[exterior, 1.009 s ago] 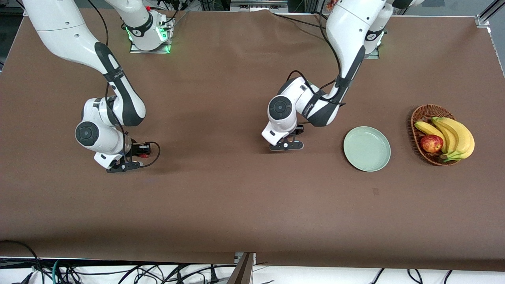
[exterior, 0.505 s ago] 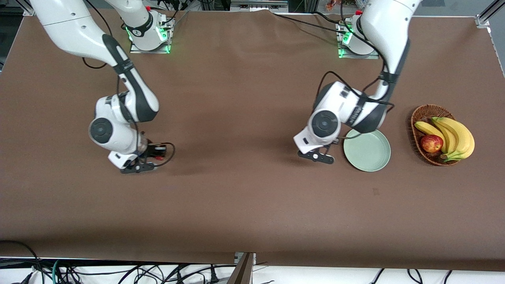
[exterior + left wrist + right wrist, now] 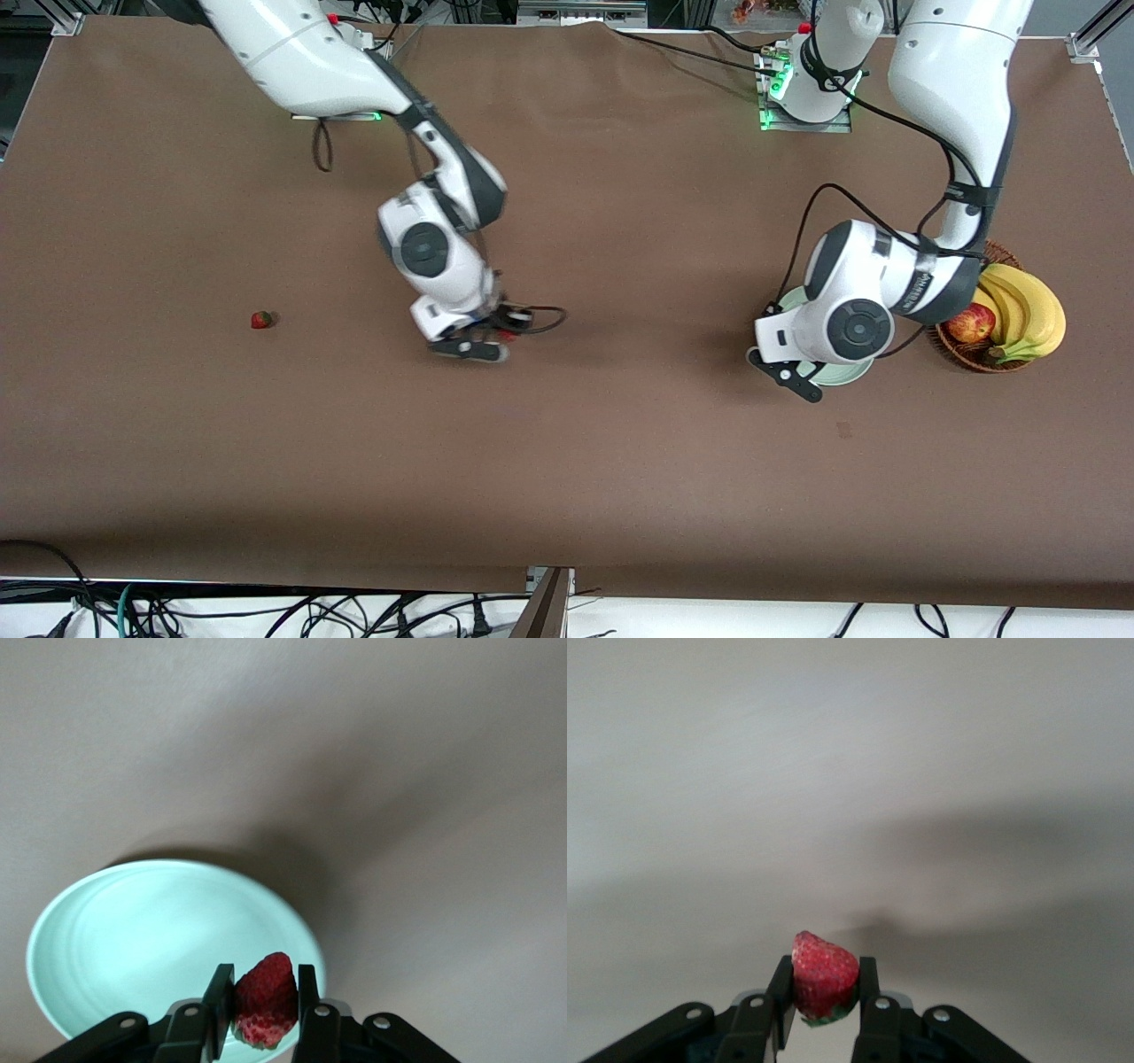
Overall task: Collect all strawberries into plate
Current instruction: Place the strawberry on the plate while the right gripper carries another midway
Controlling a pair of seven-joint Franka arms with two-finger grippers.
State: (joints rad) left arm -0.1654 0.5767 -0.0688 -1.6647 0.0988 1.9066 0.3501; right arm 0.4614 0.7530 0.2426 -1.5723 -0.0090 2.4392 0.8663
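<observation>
The pale green plate (image 3: 840, 377) lies toward the left arm's end of the table, mostly hidden under the left arm. My left gripper (image 3: 787, 372) hangs over the plate's rim on the side toward the table's middle, shut on a red strawberry (image 3: 264, 999). In the left wrist view the plate (image 3: 133, 948) lies below the left gripper (image 3: 264, 1003). My right gripper (image 3: 469, 348) hangs over the table's middle, and the right wrist view shows this gripper (image 3: 824, 997) shut on a second strawberry (image 3: 824, 983) with its green cap. A third strawberry (image 3: 261, 319) lies alone toward the right arm's end.
A brown wicker basket (image 3: 961, 353) with bananas (image 3: 1028, 306) and a red apple (image 3: 970, 323) stands beside the plate, at the left arm's end. Brown cloth covers the table.
Both arms swung toward the left arm's end. The left gripper went from the table's middle to over the plate. The right gripper moved off to the middle, uncovering the lone strawberry.
</observation>
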